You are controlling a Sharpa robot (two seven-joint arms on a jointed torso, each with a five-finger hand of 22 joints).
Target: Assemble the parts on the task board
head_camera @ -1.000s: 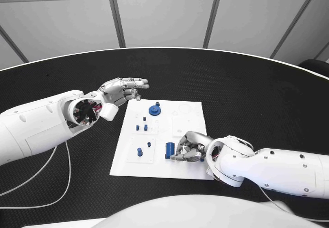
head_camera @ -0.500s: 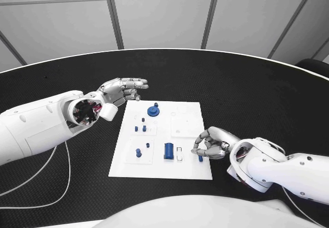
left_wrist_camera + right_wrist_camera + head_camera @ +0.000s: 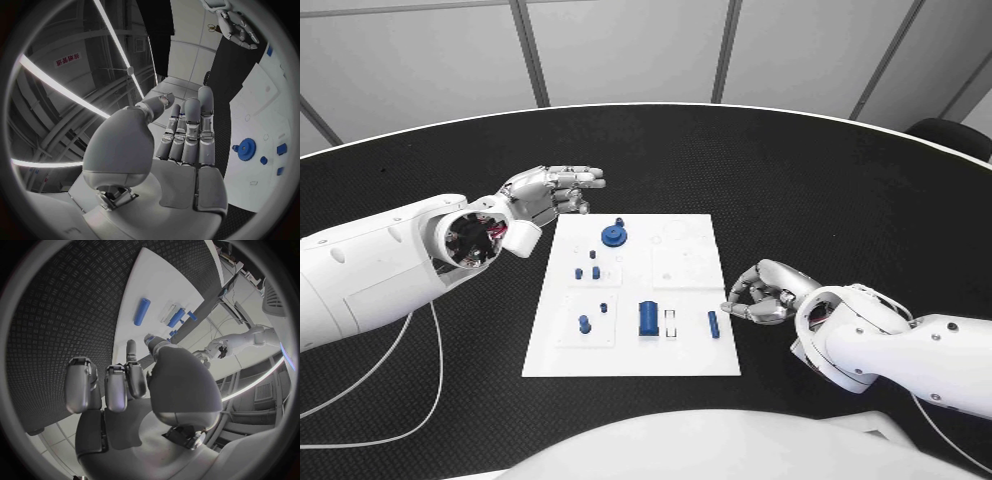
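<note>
The right robot hand [image 3: 762, 293] hovers just off the right edge of the flat white task board [image 3: 689, 350] on the black desk [image 3: 819, 190], fingers curled inward, holding nothing. A slim blue peg [image 3: 713, 323] lies loose on the board beside it, apparently next to be grasped and seated. The left robot hand [image 3: 557, 188], fingers spread and empty, hangs near the board's far left corner, close to the blue gear-shaped part [image 3: 613, 235].

Black table [image 3: 776, 170] before you: round-edged, textured diamond-pattern top, pale rim along far edge. White cable [image 3: 427, 390] loops across table on your left, near front edge. Grey wall panels [image 3: 625, 50] with dark seams behind table.
</note>
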